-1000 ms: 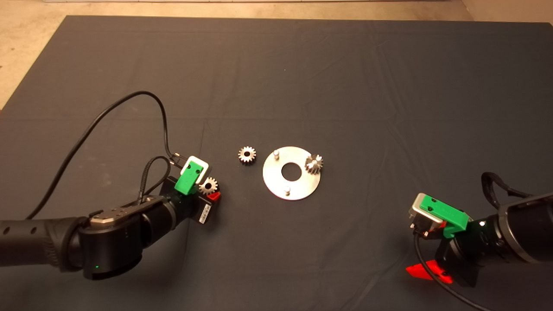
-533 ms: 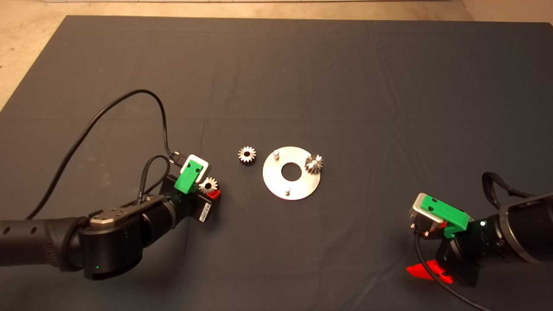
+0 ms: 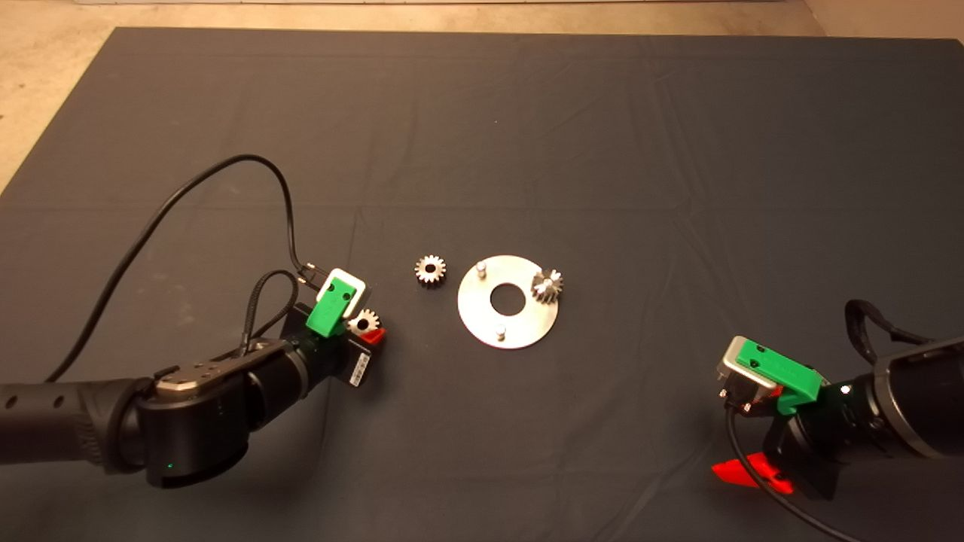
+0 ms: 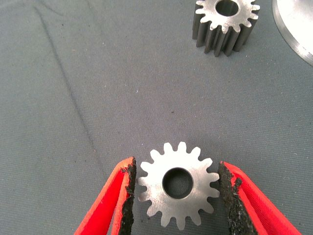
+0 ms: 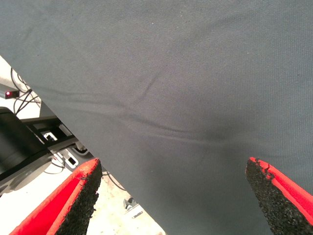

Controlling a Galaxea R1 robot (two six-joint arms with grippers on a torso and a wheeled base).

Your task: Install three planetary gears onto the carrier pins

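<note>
Jaws of left gripper [image 4: 178, 188] bracket a flat-lying gear [image 4: 177, 183], pads just touching teeth, bore upward. Disc [image 3: 471, 312] lies beyond. Right gripper [image 5: 173, 196] parked, spread wide.

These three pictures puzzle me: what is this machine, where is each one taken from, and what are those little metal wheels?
It is a two-armed robot. One camera looks down on the dark mat; one sits on each wrist. The left gripper has its red fingers either side of a small gear lying flat; whether they press it yet is unclear. A second gear lies beside the metal disc, a third gear sits at the disc's edge, tilted. Two bare pins stand on the disc. The right gripper waits open, holding nothing.
</note>
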